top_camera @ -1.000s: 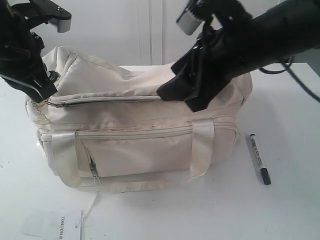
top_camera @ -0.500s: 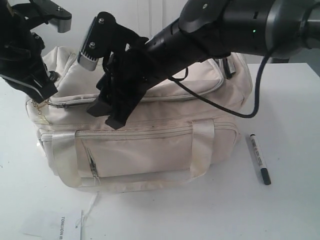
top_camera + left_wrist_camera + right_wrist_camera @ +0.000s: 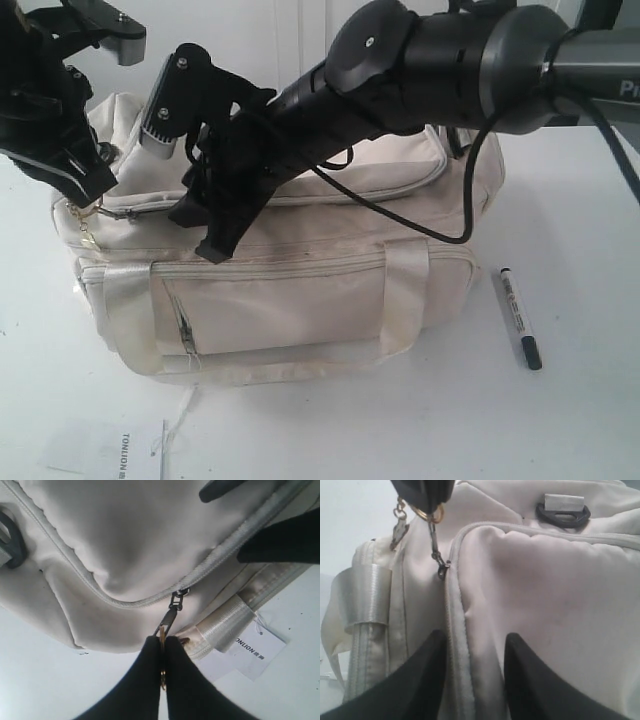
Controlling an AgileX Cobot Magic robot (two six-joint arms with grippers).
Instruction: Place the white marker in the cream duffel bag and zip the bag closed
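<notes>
The cream duffel bag (image 3: 300, 300) lies on the white table with its top zip running along the upper edge. My left gripper (image 3: 92, 188) is at the bag's left end, shut (image 3: 163, 642) on the zip pull and its gold charm (image 3: 172, 611). My right gripper (image 3: 205, 230) reaches across to the left part of the bag's top. It is open (image 3: 475, 640), its fingers either side of the raised zip seam (image 3: 457, 645) and close against the fabric. The white marker (image 3: 520, 317) lies on the table to the right of the bag, apart from both grippers.
A paper tag (image 3: 110, 448) lies on the table in front of the bag's left corner. Shiny webbing handles (image 3: 405, 290) wrap the bag's front. A black strap ring (image 3: 563, 514) sits at the bag's left end. The right arm's cable (image 3: 470, 200) hangs over the bag.
The right arm has swung from just right of the bag's middle across to its left part, and its jaws have narrowed. The left gripper and the marker have not moved.
</notes>
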